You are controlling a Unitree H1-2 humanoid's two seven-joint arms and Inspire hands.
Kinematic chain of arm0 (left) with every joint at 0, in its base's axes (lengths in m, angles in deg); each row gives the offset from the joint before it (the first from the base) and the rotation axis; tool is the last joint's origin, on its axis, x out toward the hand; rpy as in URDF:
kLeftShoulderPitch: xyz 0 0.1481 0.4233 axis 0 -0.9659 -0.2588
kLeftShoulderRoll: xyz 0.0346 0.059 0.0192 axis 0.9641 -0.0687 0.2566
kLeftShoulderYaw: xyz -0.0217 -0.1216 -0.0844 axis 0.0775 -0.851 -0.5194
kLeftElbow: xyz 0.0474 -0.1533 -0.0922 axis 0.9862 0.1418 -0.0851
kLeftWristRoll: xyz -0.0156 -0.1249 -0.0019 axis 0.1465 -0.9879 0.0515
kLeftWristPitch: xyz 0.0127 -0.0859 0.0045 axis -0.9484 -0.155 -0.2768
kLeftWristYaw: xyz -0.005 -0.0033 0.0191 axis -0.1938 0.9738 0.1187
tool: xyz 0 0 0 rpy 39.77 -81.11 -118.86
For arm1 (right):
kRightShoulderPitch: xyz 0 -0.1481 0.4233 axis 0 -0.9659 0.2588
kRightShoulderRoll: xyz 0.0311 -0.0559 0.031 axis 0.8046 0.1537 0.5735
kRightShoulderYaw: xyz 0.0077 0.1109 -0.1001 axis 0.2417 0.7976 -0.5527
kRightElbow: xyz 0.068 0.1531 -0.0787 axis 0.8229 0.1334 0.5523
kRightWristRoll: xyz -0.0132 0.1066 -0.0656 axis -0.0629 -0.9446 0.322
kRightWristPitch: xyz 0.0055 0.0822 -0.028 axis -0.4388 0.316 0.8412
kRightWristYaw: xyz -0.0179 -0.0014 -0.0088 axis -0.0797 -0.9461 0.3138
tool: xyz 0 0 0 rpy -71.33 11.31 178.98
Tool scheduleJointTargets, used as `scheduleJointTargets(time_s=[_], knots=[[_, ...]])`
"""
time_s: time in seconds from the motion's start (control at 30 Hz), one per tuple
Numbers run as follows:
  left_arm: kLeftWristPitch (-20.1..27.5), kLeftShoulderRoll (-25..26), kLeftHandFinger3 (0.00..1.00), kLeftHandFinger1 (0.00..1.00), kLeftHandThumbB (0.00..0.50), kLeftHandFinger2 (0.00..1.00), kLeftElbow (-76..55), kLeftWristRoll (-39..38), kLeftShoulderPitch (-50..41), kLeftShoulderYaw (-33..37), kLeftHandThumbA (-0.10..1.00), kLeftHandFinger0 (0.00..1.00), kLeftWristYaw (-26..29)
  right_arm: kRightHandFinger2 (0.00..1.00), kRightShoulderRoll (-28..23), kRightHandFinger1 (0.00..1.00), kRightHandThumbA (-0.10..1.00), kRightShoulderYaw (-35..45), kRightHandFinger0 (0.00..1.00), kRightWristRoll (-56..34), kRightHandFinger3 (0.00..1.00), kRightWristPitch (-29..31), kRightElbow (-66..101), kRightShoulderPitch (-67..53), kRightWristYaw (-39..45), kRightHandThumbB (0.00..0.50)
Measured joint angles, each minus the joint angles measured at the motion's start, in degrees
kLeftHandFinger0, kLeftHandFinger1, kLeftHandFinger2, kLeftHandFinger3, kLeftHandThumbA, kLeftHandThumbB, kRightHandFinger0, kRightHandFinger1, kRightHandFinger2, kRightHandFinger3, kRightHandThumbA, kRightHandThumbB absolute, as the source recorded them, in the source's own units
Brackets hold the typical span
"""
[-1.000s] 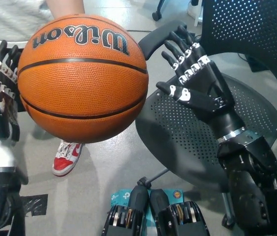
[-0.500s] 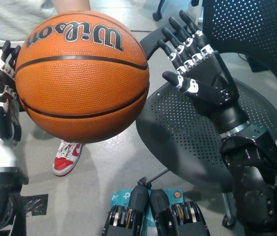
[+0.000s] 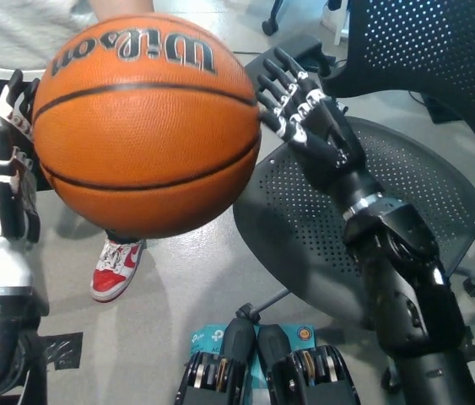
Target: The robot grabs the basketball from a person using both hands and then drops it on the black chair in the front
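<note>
Ball: a big orange basketball (image 3: 146, 124) is up in the air between the two robot hands, held from above by a person (image 3: 18, 34)
Left hand (image 3: 5, 181): white, just beside the ball's left side, fingers straight; I cannot tell if it touches the ball
Right hand (image 3: 304, 118): black, fingers spread wide, holding nothing, very near the ball's right side
Chair: the black chair (image 3: 406, 194) is under the right arm
Floor: a red and white shoe (image 3: 116, 268) is below the ball
</note>
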Motion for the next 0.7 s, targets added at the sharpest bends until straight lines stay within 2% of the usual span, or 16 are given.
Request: scheduleJointTargets(time_s=[0.07,0.13,0.2,0.3,0.5,0.57,0.7], knots=[[-0.26,-0.02,1.0,1.0,0.115,1.0,-0.04,0.0,0.0,0.02,1.0,1.0,0.02,1.0,0.67,1.0,1.0,0.01,1.0,1.2,1.0,1.0,-0.08,0.43,-0.57,0.405],[-0.39,-0.06,1.0,1.0,0.102,1.0,-0.04,0.0,0.02,0.02,1.0,1.0,0.05,1.0,1.66,1.0,1.0,0.17,1.0,1.07,1.0,1.12,0.84,0.46,-0.6,0.473],[-0.49,-0.06,1.0,1.0,0.102,1.0,-0.01,-0.01,0.07,-0.01,1.0,1.0,0.11,1.0,2.82,1.0,1.0,0.2,1.0,0.38,1.0,0.53,2.59,0.43,-0.46,0.498],[-0.48,-0.1,1.0,1.0,0.092,1.0,0.1,-0.12,0.62,0.1,1.0,1.0,0.08,1.0,5.4,1.0,1.0,-0.03,1.0,-2.5,1.0,-2.0,7.96,0.41,0.24,0.5],[-0.53,0.11,1.0,1.0,0.127,1.0,0.8,-0.1,0.93,-0.73,1.0,1.0,1.35,1.0,7.34,1.0,1.0,-0.88,1.0,-5.75,1.0,-5.78,14.13,-1.02,0.33,0.5],[-0.57,0.1,1.0,1.0,0.133,1.0,0.83,-0.07,0.82,-0.68,1.0,1.0,1.65,1.0,7.42,1.0,1.0,-1.32,1.0,-5.93,1.0,-6.33,14.64,-1.7,0.33,0.476],[-0.6,0.19,1.0,1.0,0.105,1.0,1.06,0.09,0.83,-0.5,1.0,1.0,2.18,1.0,7.47,1.0,1.0,-2.24,1.0,-5.66,1.0,-6.31,14.53,-2.49,0.21,0.466]])
